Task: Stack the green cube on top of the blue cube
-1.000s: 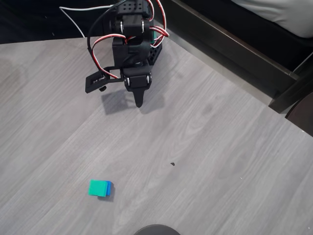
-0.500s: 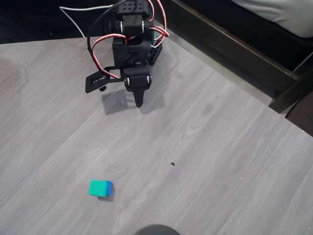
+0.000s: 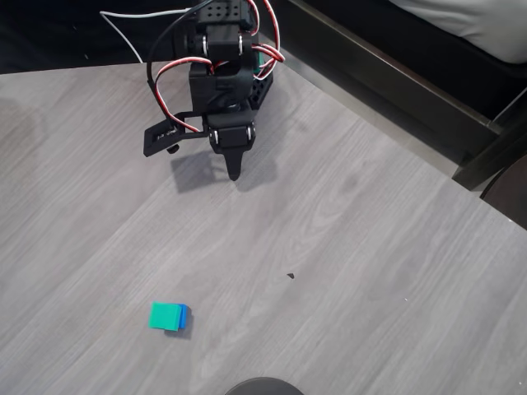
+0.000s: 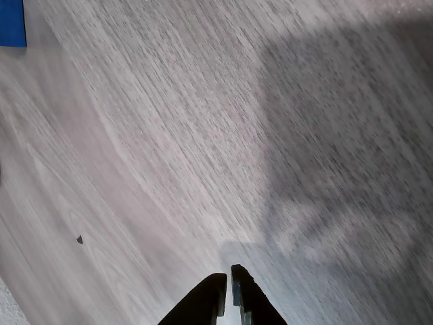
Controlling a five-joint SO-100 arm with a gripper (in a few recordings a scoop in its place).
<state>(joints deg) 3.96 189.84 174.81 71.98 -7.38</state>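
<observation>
Overhead, the green cube [image 3: 165,316] is seen resting on top of the blue cube [image 3: 184,314], of which a narrow strip is exposed along the green cube's right side. The stack sits on the grey wood-grain bench [image 3: 354,271], toward the lower edge of the picture. The hand [image 3: 234,170] is held well apart from the stack, up the picture from it and close to the arm's base, with its tip pointed down toward the bench. A small dark speck [image 3: 291,275] is noted on the bench, up and to the right of the stack.

From the wrist view, the hand [image 4: 226,288] is shown with its two fingers drawn together, a hairline slit between them and nothing held. A corner of the blue cube [image 4: 12,22] is caught at the upper left edge, and the speck [image 4: 79,239] lies below it.
</observation>
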